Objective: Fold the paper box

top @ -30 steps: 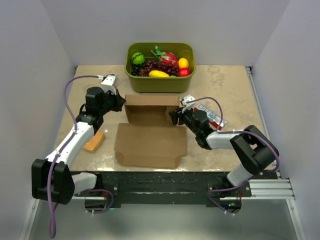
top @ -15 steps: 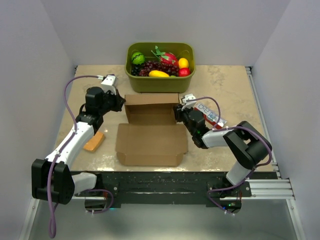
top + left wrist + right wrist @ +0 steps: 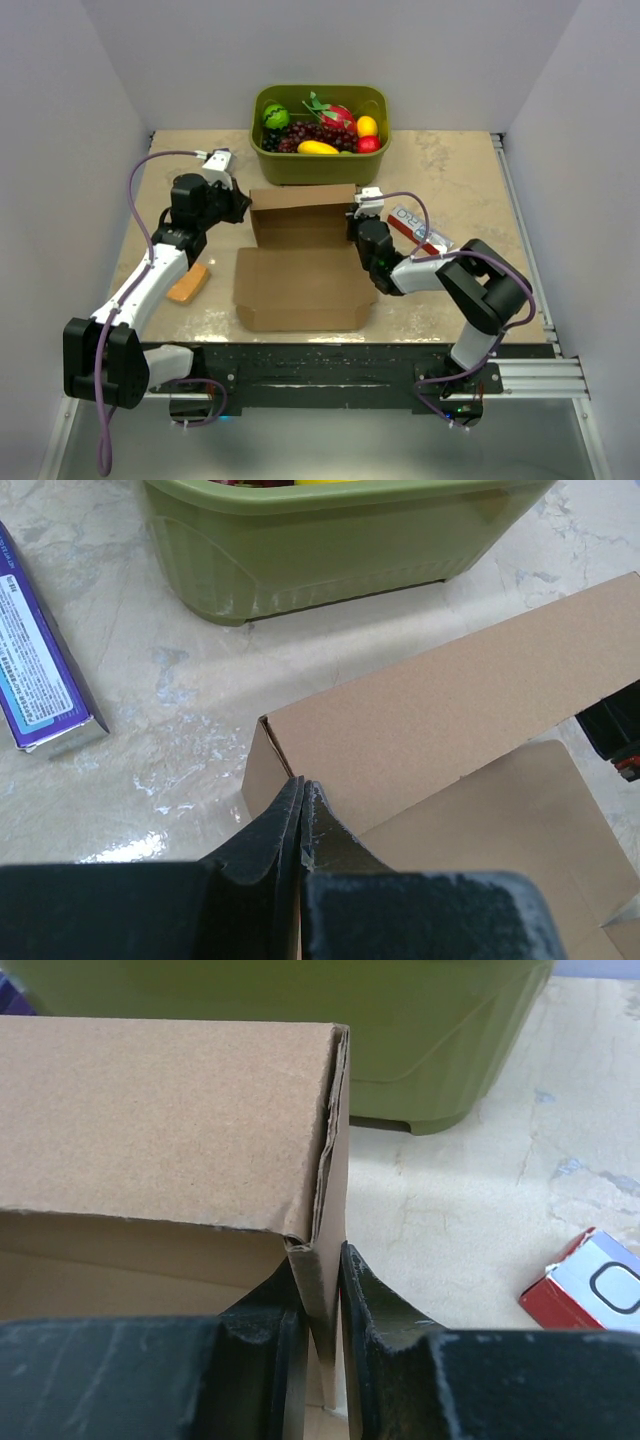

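The paper box lies at the middle of the tabletop, its back wall raised upright toward the green tub at 12 o'clock. The left gripper sits at the box's 10 o'clock corner, jaws pinched tight on the left side flap. The right gripper sits at the 2 o'clock corner, jaws clamped on the upright right side flap.

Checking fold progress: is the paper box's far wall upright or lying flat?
Upright. The paper box has its far wall standing vertical, the left gripper and right gripper each pinching one end.
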Controlling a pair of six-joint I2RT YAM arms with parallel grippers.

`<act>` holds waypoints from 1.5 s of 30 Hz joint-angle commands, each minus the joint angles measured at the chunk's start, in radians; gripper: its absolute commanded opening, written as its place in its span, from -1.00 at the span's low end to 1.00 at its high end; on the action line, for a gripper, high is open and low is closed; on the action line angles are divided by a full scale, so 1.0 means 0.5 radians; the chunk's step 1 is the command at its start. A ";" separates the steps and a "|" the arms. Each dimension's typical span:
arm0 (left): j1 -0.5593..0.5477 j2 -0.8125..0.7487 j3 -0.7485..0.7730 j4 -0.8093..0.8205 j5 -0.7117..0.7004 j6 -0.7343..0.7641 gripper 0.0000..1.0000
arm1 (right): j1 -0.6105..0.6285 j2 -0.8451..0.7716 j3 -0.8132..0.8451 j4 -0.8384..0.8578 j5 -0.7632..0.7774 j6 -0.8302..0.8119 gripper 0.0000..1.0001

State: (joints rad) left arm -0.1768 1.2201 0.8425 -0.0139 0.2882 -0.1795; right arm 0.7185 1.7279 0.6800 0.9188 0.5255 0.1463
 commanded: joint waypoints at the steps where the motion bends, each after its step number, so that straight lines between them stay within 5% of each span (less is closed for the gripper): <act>1: -0.030 0.020 -0.034 -0.104 0.160 -0.025 -0.94 | 0.066 0.057 0.085 -0.116 0.191 0.057 -1.00; 14: -0.030 0.008 -0.037 -0.076 0.169 -0.025 -0.85 | 0.082 0.149 0.137 -0.236 0.406 0.146 -1.00; 19: -0.015 -0.114 -0.053 -0.003 0.138 -0.006 0.18 | 0.079 0.054 0.073 -0.230 0.180 0.085 -1.00; 25: 0.016 -0.418 -0.163 0.190 0.099 0.076 0.68 | 0.072 -0.129 -0.016 -0.337 -0.194 -0.001 -1.00; 37: -0.073 -0.928 -0.359 0.120 -0.049 0.328 0.77 | -0.154 -0.443 0.291 -1.328 -0.649 0.137 -1.00; 45: -0.247 -1.026 -0.501 0.049 -0.330 -0.085 0.77 | -0.194 -0.409 0.376 -1.512 -0.643 0.241 -1.00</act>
State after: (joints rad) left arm -0.2333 0.7322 0.6216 0.0139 0.2356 -0.1169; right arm 0.6247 1.5303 0.8246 0.2634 0.2348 0.2214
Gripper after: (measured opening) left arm 0.882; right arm 0.116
